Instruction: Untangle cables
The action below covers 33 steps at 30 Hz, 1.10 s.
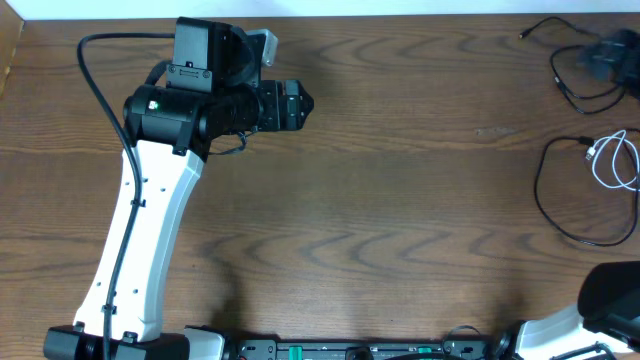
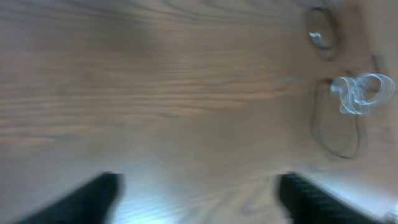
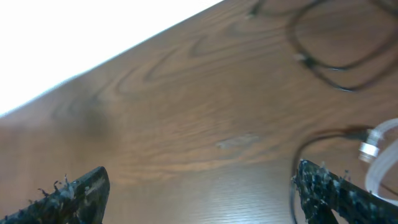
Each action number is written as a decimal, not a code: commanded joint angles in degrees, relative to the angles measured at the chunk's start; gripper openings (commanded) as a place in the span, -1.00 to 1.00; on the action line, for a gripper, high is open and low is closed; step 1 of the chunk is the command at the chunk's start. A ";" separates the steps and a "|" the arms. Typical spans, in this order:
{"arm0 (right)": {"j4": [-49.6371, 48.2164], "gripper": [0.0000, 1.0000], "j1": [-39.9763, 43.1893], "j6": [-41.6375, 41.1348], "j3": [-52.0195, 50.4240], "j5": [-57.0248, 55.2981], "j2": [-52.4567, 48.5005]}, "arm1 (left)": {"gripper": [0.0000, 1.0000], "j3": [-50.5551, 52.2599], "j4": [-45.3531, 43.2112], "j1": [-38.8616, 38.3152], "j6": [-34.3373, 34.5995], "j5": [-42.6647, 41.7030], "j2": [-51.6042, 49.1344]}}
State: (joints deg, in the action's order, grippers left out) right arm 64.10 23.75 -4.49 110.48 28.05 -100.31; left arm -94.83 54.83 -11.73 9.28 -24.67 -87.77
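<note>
The white cable [image 1: 615,160] is coiled in small loops on the table [image 1: 400,200]. A black cable [image 1: 537,190] is laid in a wide open loop around the left and near side of the white cable, with one plug end just beside it. The other black cable [image 1: 608,52] is bunched beyond the white cable, apart from it, with one thin end trailing off to the left.

The left gripper [image 1: 308,103] is held well to the left of the white cable and pointed toward it. In the blurred left wrist view its fingers [image 2: 87,199] are spread wide with only bare wood between them. The right gripper [image 3: 202,193] is held near the white cable [image 3: 379,155], and its fingers [image 3: 329,193] are likewise parted wide with nothing gripped.
</note>
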 commanded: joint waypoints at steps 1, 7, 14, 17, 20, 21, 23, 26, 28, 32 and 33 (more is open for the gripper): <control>0.17 0.85 -6.16 2.49 0.09 -5.38 0.57 | 0.93 0.66 0.72 0.02 -0.68 14.64 -0.24; 0.55 0.99 -16.06 9.94 0.20 -13.70 3.32 | 0.94 0.66 0.63 0.02 -0.68 25.35 -0.26; 3.45 0.99 -24.94 9.68 0.33 -16.50 15.63 | 0.95 0.66 0.66 0.02 -0.68 25.77 -0.26; 5.68 0.99 -27.19 9.70 0.33 -16.55 19.82 | 0.95 0.66 0.66 0.02 -0.68 25.77 -0.26; 6.88 0.99 -27.98 9.70 0.33 -16.55 22.97 | 0.95 0.66 0.66 0.02 -0.68 25.77 -0.26; 7.15 0.98 -27.98 9.70 0.33 -16.55 23.93 | 0.96 0.66 0.66 0.02 -0.68 25.77 -0.26; 7.65 0.99 -27.96 9.70 0.33 -16.55 25.33 | 0.96 0.66 0.66 0.02 -0.68 25.77 -0.26; 7.78 0.99 -27.98 9.70 0.33 -16.55 26.86 | 0.96 0.66 0.66 0.02 -0.68 25.77 -0.26; 9.49 0.99 -27.96 9.70 0.33 -16.57 27.43 | 0.96 0.66 0.66 0.02 -0.68 25.77 -0.26; 14.64 0.99 -27.91 9.75 0.31 -18.45 27.89 | 0.97 0.66 0.66 0.02 -0.68 25.77 -0.26; 14.49 0.99 -27.91 9.75 0.26 -19.91 27.82 | 0.96 0.66 0.66 0.02 -0.68 25.77 -0.26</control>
State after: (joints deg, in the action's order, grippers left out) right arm 78.48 -3.95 4.58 110.63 11.44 -73.36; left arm -94.78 55.48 -11.70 8.99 0.36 -87.77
